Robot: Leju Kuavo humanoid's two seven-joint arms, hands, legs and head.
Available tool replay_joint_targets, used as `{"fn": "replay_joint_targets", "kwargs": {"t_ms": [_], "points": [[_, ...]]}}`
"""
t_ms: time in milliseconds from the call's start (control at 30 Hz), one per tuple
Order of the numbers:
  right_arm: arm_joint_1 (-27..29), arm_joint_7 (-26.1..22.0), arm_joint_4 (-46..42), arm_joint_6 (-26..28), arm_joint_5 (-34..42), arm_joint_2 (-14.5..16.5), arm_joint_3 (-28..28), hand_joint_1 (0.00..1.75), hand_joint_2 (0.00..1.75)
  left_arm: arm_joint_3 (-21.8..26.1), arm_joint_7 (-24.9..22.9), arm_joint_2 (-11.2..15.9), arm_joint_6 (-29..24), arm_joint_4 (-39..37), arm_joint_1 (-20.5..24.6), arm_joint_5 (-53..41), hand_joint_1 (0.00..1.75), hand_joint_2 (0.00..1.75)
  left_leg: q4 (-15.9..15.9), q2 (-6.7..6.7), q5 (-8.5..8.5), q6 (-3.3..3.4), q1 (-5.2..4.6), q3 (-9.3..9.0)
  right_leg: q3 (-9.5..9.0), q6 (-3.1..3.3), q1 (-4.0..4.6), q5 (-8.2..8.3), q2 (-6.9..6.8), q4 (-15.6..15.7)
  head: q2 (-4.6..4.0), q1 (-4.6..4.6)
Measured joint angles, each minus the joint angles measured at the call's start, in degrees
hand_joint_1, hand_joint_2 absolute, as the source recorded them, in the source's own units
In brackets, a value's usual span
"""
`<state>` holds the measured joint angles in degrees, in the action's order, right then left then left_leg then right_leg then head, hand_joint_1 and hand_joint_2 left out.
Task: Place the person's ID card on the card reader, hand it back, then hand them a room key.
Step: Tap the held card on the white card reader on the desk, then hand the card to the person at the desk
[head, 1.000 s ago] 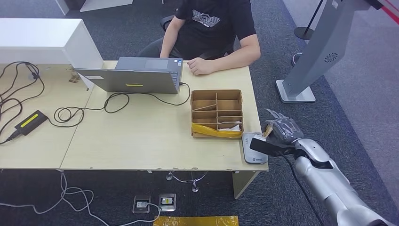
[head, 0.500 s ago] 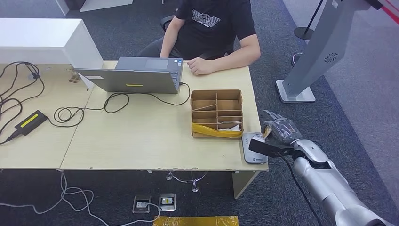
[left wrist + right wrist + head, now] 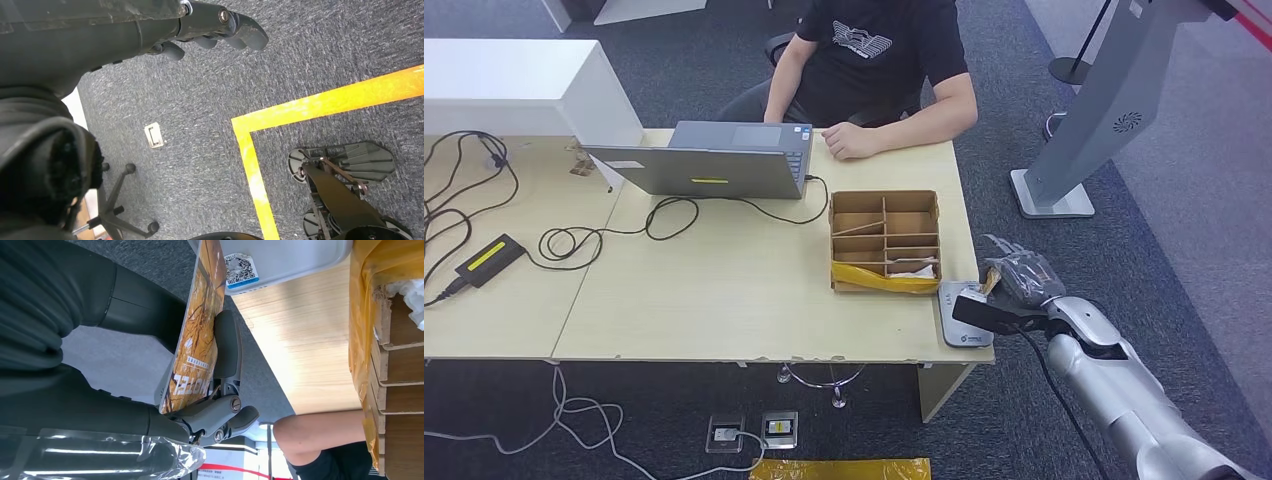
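My right hand (image 3: 1020, 281) hovers just off the table's front right corner, beside the grey card reader (image 3: 962, 316). It pinches an orange-brown card (image 3: 196, 335) printed with "HOTEL" between the thumb and fingers. The card stands on edge, and its far end reaches over the reader's rim (image 3: 285, 262). In the head view only a brown sliver of the card (image 3: 991, 279) shows. The left hand (image 3: 210, 27) hangs over the carpet with its fingers apart and nothing in them. A person in a black shirt (image 3: 874, 50) sits at the far side, one hand (image 3: 849, 143) resting on the table.
A cardboard divider box (image 3: 885, 240) with yellow tape stands just left of the reader. An open laptop (image 3: 714, 160), looped cables (image 3: 614, 235) and a power brick (image 3: 489, 258) lie on the left. A grey kiosk stand (image 3: 1084, 130) rises on the right.
My right hand has edged slightly left toward the reader with the card still in it. The person has not moved.
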<state>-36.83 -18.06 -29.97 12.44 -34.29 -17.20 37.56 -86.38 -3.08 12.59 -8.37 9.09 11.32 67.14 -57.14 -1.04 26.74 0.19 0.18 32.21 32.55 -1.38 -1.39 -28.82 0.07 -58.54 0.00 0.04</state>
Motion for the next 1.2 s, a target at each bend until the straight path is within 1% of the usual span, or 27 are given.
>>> {"fn": "replay_joint_targets", "kwargs": {"t_ms": [333, 433, 600, 1200], "points": [[0.2, -0.2, 0.0, -0.4, 0.9, 0.1, 0.0, 1.75, 1.75, 0.0, -0.3, 0.0, 0.1, 0.0, 0.0, 0.0, 0.00, 0.00, 0.0, 0.00, 0.00, 0.00, 0.01, 0.00, -0.01, 0.00, 0.01, 0.00, -0.01, 0.0, 0.00, 0.00], [1.6, -0.7, 0.0, -0.1, 2.7, 0.9, 0.0, 1.75, 1.75, 0.0, -1.4, 0.0, 0.3, 0.0, -0.1, -0.1, 0.00, 0.00, 0.0, 0.03, 0.04, -0.06, 0.05, -0.04, -0.03, 0.01, 0.04, -0.01, 0.02, 0.0, 0.00, 0.01], [3.3, -0.8, 0.0, 0.6, 3.3, 2.2, 0.0, 1.75, 1.75, 0.0, -1.8, -0.1, 0.2, 0.0, 0.0, -0.1, 0.00, 0.00, 0.0, 0.18, 0.09, -0.13, 0.07, -0.14, -0.05, 0.03, 0.07, 0.00, 0.16, 0.0, 0.00, 0.00], [3.8, -0.6, 0.0, 0.5, 3.6, 3.9, 0.0, 1.75, 1.75, 0.0, -2.8, -0.5, 0.1, 0.0, -0.1, 0.0, 0.00, 0.00, 0.0, 0.20, 0.07, -0.15, 0.08, -0.24, -0.13, 0.08, 0.08, 0.04, 0.27, 0.0, 0.00, 0.01]]}}
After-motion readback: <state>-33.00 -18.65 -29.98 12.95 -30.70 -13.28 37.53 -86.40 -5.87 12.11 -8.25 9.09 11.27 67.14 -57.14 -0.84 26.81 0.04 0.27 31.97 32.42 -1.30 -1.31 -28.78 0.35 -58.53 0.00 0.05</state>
